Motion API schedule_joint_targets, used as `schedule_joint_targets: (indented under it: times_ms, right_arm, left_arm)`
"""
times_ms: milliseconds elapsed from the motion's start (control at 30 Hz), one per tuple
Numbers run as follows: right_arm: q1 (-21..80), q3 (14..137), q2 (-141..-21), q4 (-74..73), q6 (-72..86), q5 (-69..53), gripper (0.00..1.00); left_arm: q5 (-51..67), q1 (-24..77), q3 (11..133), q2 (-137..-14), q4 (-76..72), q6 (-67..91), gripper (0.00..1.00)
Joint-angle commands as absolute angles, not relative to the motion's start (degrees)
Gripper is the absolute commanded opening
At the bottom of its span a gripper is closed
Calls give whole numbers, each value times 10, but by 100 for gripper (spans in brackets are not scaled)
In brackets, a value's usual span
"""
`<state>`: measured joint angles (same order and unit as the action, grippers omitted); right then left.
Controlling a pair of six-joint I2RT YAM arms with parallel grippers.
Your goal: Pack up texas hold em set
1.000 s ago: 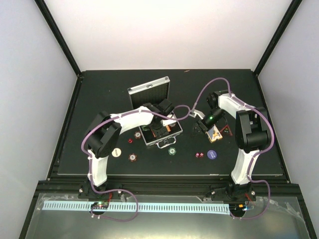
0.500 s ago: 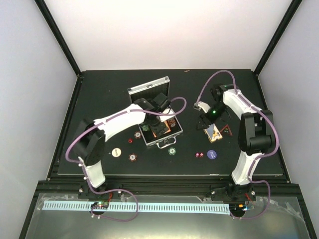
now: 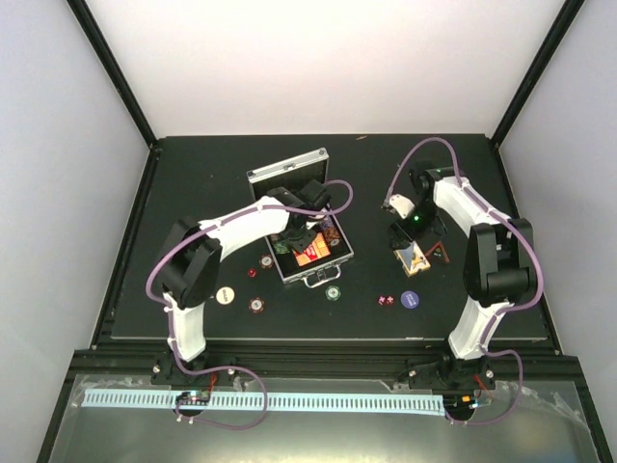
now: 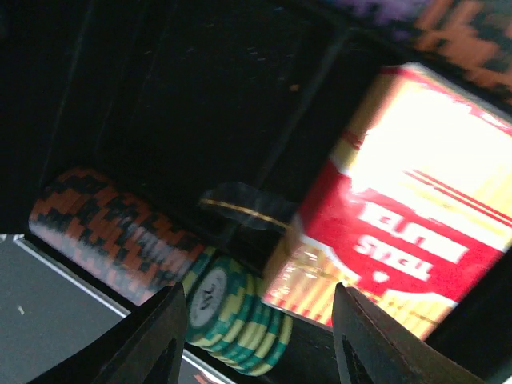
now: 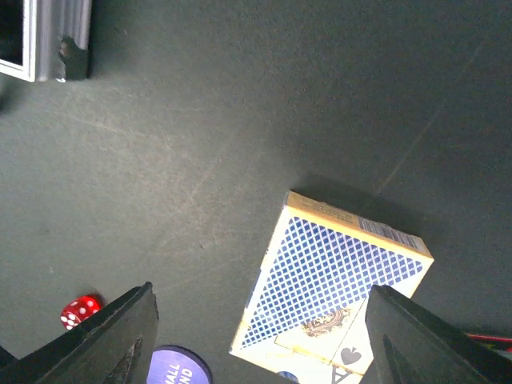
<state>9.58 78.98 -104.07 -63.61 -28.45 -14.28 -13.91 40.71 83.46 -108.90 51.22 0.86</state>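
I see the silver briefcase [image 3: 289,174] lying open mid-worktop [image 3: 193,193], lid up, with a red card deck [image 4: 408,208], green chips [image 4: 232,312] and maroon chips [image 4: 104,232] inside. My left gripper [image 4: 256,348] hangs over them, jaws partly apart, gripping nothing. Off to the right, my right gripper [image 5: 264,344] hovers, jaws wide and empty, over a blue-backed card deck [image 5: 336,288] that lies near a red die [image 5: 80,312] and a purple chip [image 5: 180,368].
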Motion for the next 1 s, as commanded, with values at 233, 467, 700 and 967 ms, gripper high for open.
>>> schedule_joint_targets:
  times_ms: [233, 467, 700, 967]
  right_arm:
    - [91, 758, -1046, -638, -267, -97, 83]
    - [87, 742, -1043, -638, -266, -97, 83]
    - [81, 724, -1038, -635, -269, -99, 83]
    - [78, 729, -1048, -636, -257, -91, 84]
  left_arm:
    - [-174, 384, 885, -1107, 519, 61, 52]
    - [-160, 386, 885, -1155, 505, 54, 51]
    - [-142, 396, 837, -1154, 483, 47, 51]
    - [-177, 400, 837, -1117, 476, 47, 52]
